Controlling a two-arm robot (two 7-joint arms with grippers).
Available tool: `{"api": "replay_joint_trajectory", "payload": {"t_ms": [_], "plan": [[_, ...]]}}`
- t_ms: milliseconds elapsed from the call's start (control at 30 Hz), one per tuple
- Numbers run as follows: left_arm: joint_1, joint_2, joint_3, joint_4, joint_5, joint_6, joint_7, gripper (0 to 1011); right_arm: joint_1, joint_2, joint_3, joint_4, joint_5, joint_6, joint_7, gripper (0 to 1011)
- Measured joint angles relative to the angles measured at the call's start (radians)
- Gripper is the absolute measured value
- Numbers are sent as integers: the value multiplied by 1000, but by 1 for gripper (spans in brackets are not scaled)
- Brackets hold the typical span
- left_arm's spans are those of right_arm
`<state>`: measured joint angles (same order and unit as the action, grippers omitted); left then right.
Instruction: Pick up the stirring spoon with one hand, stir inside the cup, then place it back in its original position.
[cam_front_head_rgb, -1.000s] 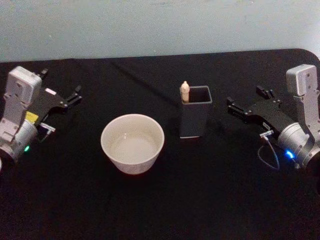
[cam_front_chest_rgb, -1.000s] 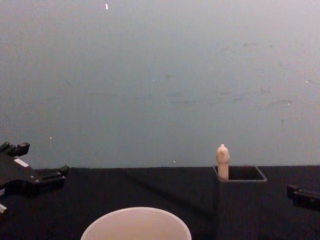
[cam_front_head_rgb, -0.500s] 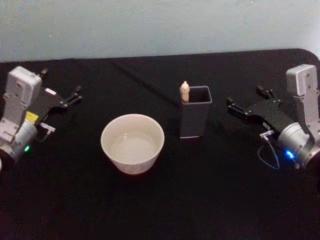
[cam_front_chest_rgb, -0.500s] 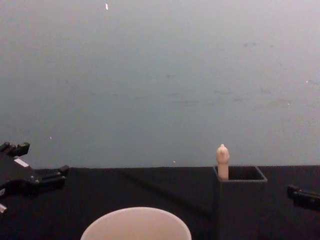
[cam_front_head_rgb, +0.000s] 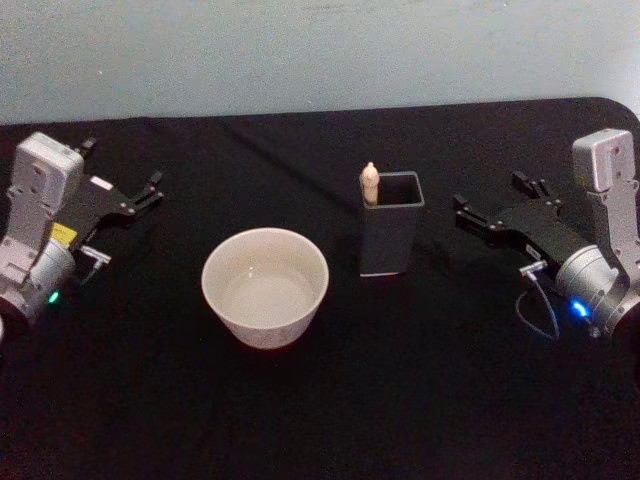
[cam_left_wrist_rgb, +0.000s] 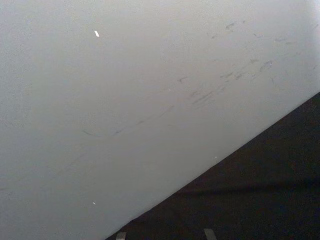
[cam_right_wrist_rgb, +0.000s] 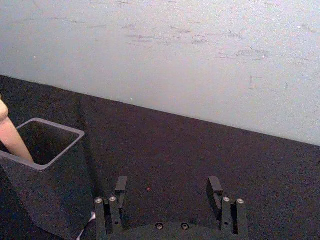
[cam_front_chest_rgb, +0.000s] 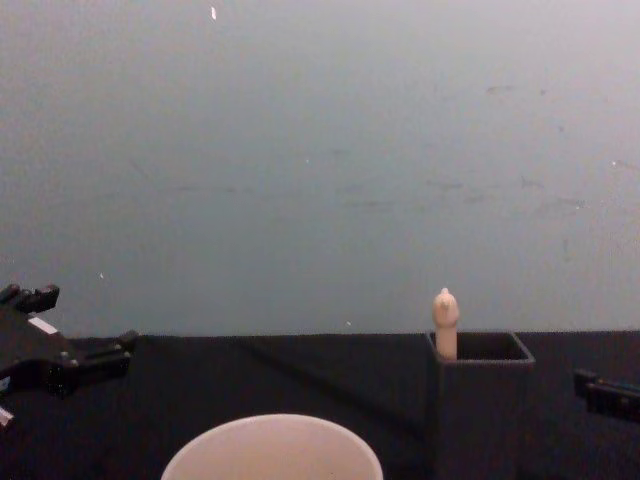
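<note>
gap: cup (cam_front_head_rgb: 265, 286) – dark holder (cam_front_head_rgb: 390, 237), apart | holder's right side: bare table (cam_front_head_rgb: 400, 400)

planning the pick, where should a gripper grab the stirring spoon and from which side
Best bet is the beige knobbed handle of the stirring spoon, the only part standing clear above the dark holder. It sits upright in the holder's left corner, so come from above and lift straight up; the walls block any lower side approach. The right gripper is open and nearer than the left gripper.

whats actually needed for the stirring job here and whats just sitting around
Needed: stirring spoon, standing in the dark holder; cup; left gripper.
Just there: right gripper, open beside the holder; black tablecloth.
</note>
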<state>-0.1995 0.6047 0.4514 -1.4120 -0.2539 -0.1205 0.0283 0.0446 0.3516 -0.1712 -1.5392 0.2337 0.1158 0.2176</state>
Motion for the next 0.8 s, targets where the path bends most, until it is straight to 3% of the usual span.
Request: {"api": "replay_joint_trajectory", "payload": {"t_ms": [800], "plan": [[0, 0, 0, 0, 0, 0, 0, 1001, 0, 0, 0, 0, 0, 0, 0, 1002]]}}
